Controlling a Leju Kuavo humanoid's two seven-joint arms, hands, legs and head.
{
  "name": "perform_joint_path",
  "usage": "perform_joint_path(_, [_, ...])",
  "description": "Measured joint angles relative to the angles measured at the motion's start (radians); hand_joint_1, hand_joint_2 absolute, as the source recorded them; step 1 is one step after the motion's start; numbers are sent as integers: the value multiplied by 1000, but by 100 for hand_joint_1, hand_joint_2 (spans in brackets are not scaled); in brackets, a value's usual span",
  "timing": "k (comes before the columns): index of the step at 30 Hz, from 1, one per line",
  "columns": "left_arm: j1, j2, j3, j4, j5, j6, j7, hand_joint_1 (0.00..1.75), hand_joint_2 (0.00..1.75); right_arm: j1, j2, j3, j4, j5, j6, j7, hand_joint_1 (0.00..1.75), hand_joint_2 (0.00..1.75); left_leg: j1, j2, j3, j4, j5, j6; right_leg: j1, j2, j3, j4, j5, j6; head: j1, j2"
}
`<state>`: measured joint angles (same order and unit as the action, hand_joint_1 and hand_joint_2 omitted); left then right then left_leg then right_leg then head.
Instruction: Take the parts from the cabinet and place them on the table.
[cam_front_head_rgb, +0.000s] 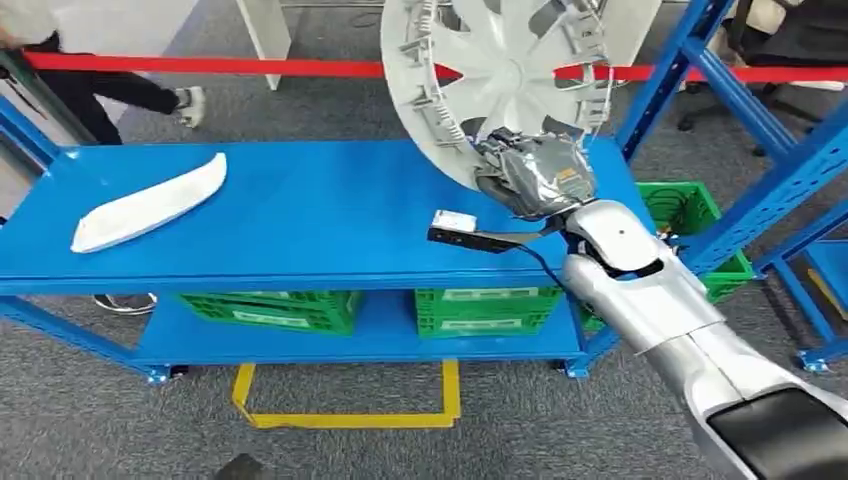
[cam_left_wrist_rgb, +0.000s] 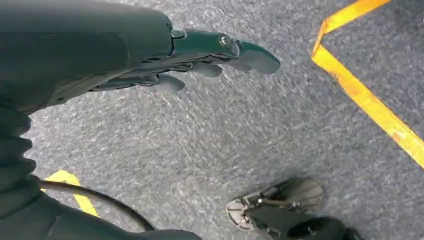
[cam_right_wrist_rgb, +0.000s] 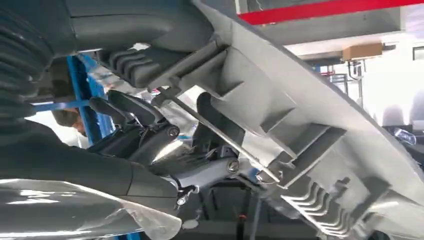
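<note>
Right hand (cam_front_head_rgb: 535, 175) grips the hubcap (cam_front_head_rgb: 495, 75) at its lower rim, fingers (cam_right_wrist_rgb: 145, 117) hooked behind the ribbed back edge, as the right wrist view shows. The grip at the rim leaves the disc standing nearly on edge, tilted, its spoked face toward the head camera. The hubcap is held in the air over the right rear part of the table (cam_front_head_rgb: 300, 215), not resting on it as far as can be judged. An edge hold of this kind suits lifting a wide, thin part, but the part would, in my judgement, need to be tipped toward flat before it is set down, or it may roll or topple.

A long white trim piece (cam_front_head_rgb: 150, 205) lies flat on the table's left side, well apart from the hubcap, presumably a part already delivered.

Left hand (cam_left_wrist_rgb: 200, 55) hangs over the carpet (cam_left_wrist_rgb: 250, 135), fingers extended and holding nothing.

Green crates (cam_front_head_rgb: 485, 310) stand on the lower shelf. A red barrier tape (cam_front_head_rgb: 200, 66) runs behind the table.
</note>
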<state>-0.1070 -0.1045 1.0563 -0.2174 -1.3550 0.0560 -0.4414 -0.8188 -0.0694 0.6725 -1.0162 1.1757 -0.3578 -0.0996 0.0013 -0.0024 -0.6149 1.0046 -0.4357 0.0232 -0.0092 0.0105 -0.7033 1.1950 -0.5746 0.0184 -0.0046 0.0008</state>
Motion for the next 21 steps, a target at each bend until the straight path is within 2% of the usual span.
perform_joint_path(1, [-1, -1, 0, 0, 2, 12, 6, 0, 175, 4, -2, 0, -3, 3, 0, -1, 175, 175, 0, 0, 0, 0, -1, 1, 0, 0, -37, 77, -27, 3, 0, 0])
perform_joint_path(2, [-2, -3, 0, 0, 5, 24, 16, 0, 175, 9, -4, 2, -7, 4, 2, -6, 175, 175, 0, 0, 0, 1, 0, 1, 0, 0, -62, 125, -35, 7, 1, 0])
perform_joint_path(3, [-2, -5, 1, 0, 11, 37, 25, 0, 175, 15, -6, 2, -13, 5, 6, -10, 175, 175, 2, 0, 0, 3, 0, 1, -2, -1, -62, 121, -18, 10, 0, 0])
perform_joint_path(4, [-3, -7, 1, 0, 18, 46, 34, 0, 175, 17, -6, 2, -21, 2, 15, -14, 175, 175, 3, 0, 0, 7, 0, 0, -3, -1, -42, 77, 15, 12, 2, 0])
perform_joint_path(6, [-6, -10, 1, 0, 23, 61, 47, 0, 175, 16, -6, 3, -36, -8, 24, -21, 175, 175, 6, -2, -1, 18, -6, -6, -7, -5, 42, -91, 101, 16, 1, 0])
perform_joint_path(7, [-8, -10, 1, 0, 28, 65, 50, 0, 175, 16, -6, 4, -41, -9, 26, -24, 175, 175, 6, -3, -4, 23, -9, -12, -7, -6, 65, -136, 95, 17, 1, 0])
perform_joint_path(8, [-13, -11, 1, 0, 30, 67, 51, 0, 175, 15, -6, 7, -46, -9, 26, -28, 175, 175, -1, -4, -14, 37, -10, -16, -5, -2, 80, -155, 97, 9, -1, 0])
perform_joint_path(9, [-15, -11, 1, 0, 31, 70, 51, 0, 175, 17, -6, 11, -52, -8, 27, -31, 175, 175, 0, -4, -18, 35, -5, -23, -4, -1, 73, -146, 99, 4, -1, 0])
perform_joint_path(11, [-14, -13, 2, 0, 32, 70, 52, 0, 175, 21, -6, 11, -56, -10, 28, -31, 175, 175, 2, -5, -19, 34, 0, -29, -1, -1, 70, -142, 102, -5, -1, 0])
perform_joint_path(12, [-15, -13, 2, 0, 33, 71, 52, 0, 175, 21, -6, 11, -56, -10, 29, -31, 175, 175, 2, -5, -21, 37, -6, -33, -8, -4, 70, -150, 107, -15, 0, 0])
perform_joint_path(13, [-15, -13, 2, 0, 34, 73, 52, 0, 175, 22, -6, 12, -57, -10, 29, -30, 175, 175, 3, -3, -28, 55, -34, -39, -8, -6, 69, -150, 112, -22, -2, 0])
perform_joint_path(14, [-15, -15, 2, 0, 35, 76, 52, 0, 175, 21, -6, 12, -57, -10, 30, -31, 175, 175, 4, -3, -43, 107, -80, -44, -8, -7, 65, -150, 115, -27, -5, 0])
perform_joint_path(16, [-15, -16, 2, 0, 37, 81, 57, 0, 175, 22, -6, 15, -57, -10, 32, -31, 175, 175, 8, -2, -88, 263, -169, -49, -4, -9, 55, -150, 123, -33, -5, 0])
perform_joint_path(17, [-14, -16, 2, 0, 38, 83, 60, 0, 175, 23, -6, 18, -57, -11, 33, -31, 175, 175, 8, -2, -98, 314, -191, -49, -3, -9, 50, -149, 127, -33, -4, 0])
perform_joint_path(18, [-14, -16, 2, 0, 39, 85, 64, 0, 175, 24, -6, 19, -57, -13, 34, -32, 175, 175, 8, -2, -91, 324, -192, -48, -2, -9, 44, -149, 132, -33, -5, 0])
perform_joint_path(19, [-14, -16, 2, 0, 39, 87, 64, 0, 175, 25, -6, 19, -57, -15, 35, -32, 175, 175, 8, -2, -67, 295, -175, -45, 0, -9, 37, -149, 138, -33, -5, 0])
perform_joint_path(21, [-15, -16, 2, 0, 39, 87, 65, 0, 175, 25, -6, 19, -58, -16, 35, -31, 175, 175, 7, -2, 39, 127, -107, -35, 1, -8, 25, -149, 153, -31, -5, 0])
